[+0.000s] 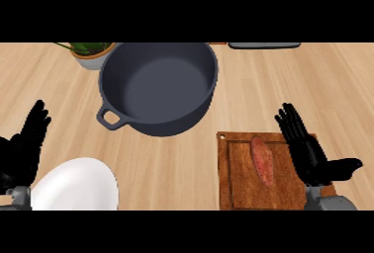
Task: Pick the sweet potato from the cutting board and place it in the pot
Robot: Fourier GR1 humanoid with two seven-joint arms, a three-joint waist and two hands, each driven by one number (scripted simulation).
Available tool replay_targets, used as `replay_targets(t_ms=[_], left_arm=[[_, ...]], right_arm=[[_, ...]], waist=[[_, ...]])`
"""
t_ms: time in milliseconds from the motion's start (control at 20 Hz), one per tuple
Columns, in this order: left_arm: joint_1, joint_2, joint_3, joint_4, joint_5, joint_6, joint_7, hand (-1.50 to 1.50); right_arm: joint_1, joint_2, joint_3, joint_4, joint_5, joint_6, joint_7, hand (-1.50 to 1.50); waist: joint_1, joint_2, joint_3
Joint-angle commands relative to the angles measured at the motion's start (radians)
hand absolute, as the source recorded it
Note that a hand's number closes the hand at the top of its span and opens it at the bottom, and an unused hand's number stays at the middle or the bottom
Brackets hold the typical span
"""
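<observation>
The sweet potato [262, 160] lies lengthwise on the cutting board [241, 188], just left of the right hand [310, 150], whose fingers are straight and empty.

The right hand [310, 148] shows at the lower right, palm turned inward, fingers straight and pointing up and a little to the left, thumb stuck out to the right. Its grey forearm [330, 201] comes in from the lower edge. The left hand [23, 146] is at the left edge, open, fingers straight and pointing up, resting there.
</observation>
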Motion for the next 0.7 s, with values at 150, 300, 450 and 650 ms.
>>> replay_targets(t_ms=[150,300,450,650], left_arm=[[-0.037,-0.111,-0.127,-0.038,0.123,-0.140,0.026,0.00],[-0.038,-0.149,-0.178,-0.056,0.158,-0.175,0.041,0.00],[-0.039,-0.191,-0.238,-0.061,0.217,-0.240,0.066,0.00],[-0.036,-0.190,-0.218,-0.024,0.252,-0.275,0.059,0.00]], right_arm=[[-0.096,-0.176,-0.097,0.051,0.106,-0.045,0.036,-1.50],[-0.011,-0.363,-0.062,0.168,0.373,-0.183,0.123,-1.50],[-0.039,-0.305,-0.026,0.267,0.462,-0.329,0.276,-1.50],[-0.077,-0.307,0.141,0.162,0.624,-0.311,0.450,-1.50]], waist=[[-0.003,0.033,-0.029],[-0.039,0.063,-0.060],[0.018,0.048,-0.033],[0.009,0.030,-0.031]])
